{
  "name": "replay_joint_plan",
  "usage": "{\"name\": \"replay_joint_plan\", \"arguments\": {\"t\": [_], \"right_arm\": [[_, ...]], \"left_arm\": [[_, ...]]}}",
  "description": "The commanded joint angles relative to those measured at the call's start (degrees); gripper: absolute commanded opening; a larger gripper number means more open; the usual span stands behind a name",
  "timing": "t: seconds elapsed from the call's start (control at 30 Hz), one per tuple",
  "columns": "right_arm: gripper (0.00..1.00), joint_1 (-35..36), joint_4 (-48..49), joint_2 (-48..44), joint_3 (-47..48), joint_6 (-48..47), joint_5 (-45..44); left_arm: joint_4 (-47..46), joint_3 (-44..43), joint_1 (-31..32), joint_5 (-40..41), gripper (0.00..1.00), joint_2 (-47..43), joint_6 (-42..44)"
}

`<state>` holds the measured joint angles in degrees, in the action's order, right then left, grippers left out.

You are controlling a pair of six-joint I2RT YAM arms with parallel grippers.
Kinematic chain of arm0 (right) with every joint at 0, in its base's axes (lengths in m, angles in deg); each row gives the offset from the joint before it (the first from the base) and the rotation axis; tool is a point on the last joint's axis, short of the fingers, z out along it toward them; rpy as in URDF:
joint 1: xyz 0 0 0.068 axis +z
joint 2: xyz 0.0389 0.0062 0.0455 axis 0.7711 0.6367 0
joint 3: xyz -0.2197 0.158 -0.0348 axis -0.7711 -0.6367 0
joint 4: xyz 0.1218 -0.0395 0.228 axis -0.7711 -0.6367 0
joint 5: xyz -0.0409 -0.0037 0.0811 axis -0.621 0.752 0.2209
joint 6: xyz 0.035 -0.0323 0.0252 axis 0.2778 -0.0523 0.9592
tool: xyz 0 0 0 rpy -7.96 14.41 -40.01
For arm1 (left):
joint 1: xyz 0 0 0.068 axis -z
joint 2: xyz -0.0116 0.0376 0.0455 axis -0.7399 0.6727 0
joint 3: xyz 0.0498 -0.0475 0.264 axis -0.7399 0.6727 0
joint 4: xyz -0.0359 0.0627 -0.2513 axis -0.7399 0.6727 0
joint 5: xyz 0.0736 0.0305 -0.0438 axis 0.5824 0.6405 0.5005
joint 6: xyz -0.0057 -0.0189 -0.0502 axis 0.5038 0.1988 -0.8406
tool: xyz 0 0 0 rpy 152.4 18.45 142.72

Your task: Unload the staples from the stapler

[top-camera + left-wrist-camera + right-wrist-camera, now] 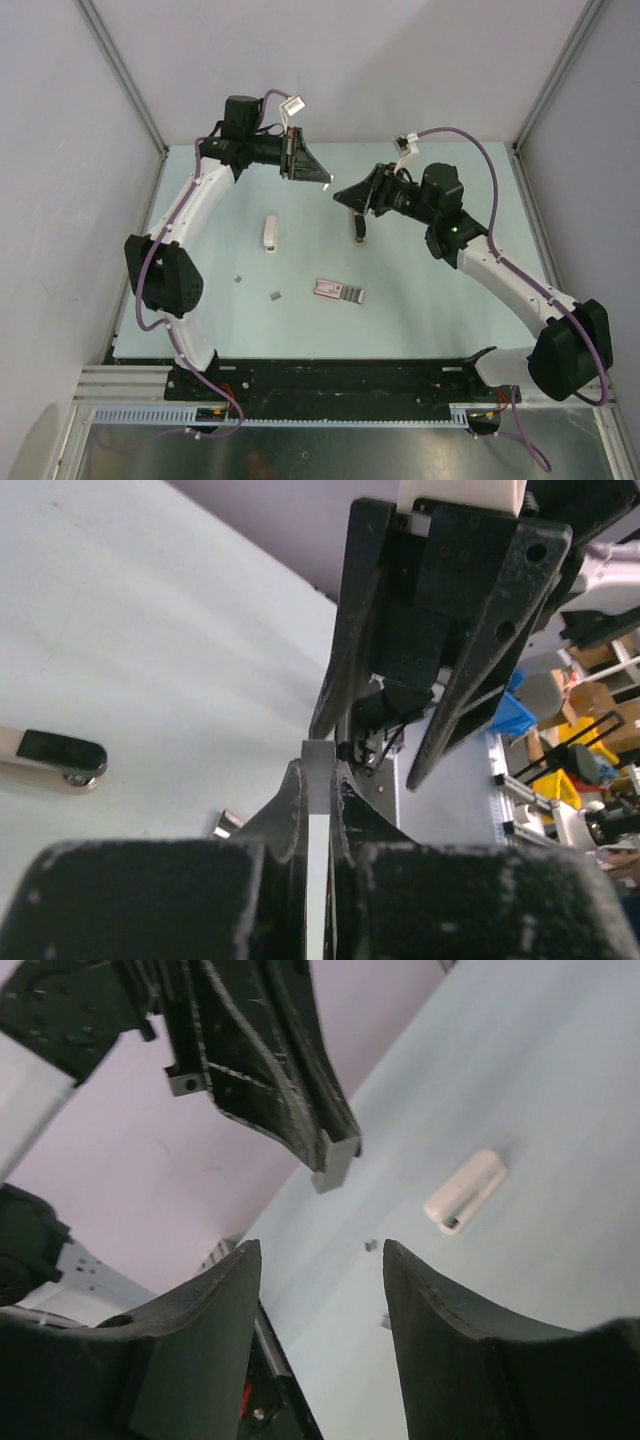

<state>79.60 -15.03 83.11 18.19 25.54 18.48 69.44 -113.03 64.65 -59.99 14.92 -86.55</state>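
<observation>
L gripper [322,180] is up off the pale matte table top [450,300], far-centre. Fingers are nearly together, clamped on a short light-grey metal staple strip [318,755]. In the R wrist cam the strip's end sticks out past the fingertips as a small square grey stub [335,1165].

R gripper [340,192] sits just right of it, tips facing the L tips w/ a small gap. Its fingers are spread apart w/ nothing between them [320,1290], and it's not touching the strip.

2 staplers are on the table, well apart:
- white oblong plastic stapler lies flat below the L gripper, long axis roughly front-back. Also in the R wrist cam [465,1192], w/ a dark opening at one end.
- narrow stapler w/ a black top on a beige body lies flat just below the R gripper. In the L wrist cam [60,752] it has a dark top, shiny underside and pale end. Can't tell if anything's left inside.

Loose tiny grey staple bits are on the table nearer the bases. One is at [239,279], another at [276,295], both below the white stapler and apart from each other. One speck also shows in the R wrist cam [370,1245].

Flat pink-and-grey rectangular packet [340,291] lies right of the bits, front-centre, touching nothing.
</observation>
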Motion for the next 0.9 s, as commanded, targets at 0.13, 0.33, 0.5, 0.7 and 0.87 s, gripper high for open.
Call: {"name": "replay_joint_plan", "arguments": {"t": [0.13, 0.33, 0.5, 0.7, 0.87], "right_arm": [[0.57, 3.0, 17.5, 2.9, -1.0, 6.9, 1.7], [0.57, 4.1, 20.7, 5.2, -1.0, 8.4, 0.9], [0.56, 4.8, 21.7, 5.9, -1.0, 8.6, 0.1], [0.53, 4.7, 22.4, 5.9, -1.5, 8.9, -1.6], [0.44, 4.7, 25.1, 5.8, -2.7, 10.1, -3.0]], "left_arm": [[-7.4, -0.1, 1.0, -5.4, 0.00, -2.0, -11.5], [-10.9, 0.8, 1.1, -5.6, 0.00, -3.1, -15.1], [-12.2, 2.5, 1.1, -5.8, 0.00, -3.8, -16.2], [-13.1, 4.1, 1.2, -5.8, 0.00, -5.0, -17.0], [-13.8, 5.4, 1.2, -5.5, 0.00, -5.8, -17.1]]}}
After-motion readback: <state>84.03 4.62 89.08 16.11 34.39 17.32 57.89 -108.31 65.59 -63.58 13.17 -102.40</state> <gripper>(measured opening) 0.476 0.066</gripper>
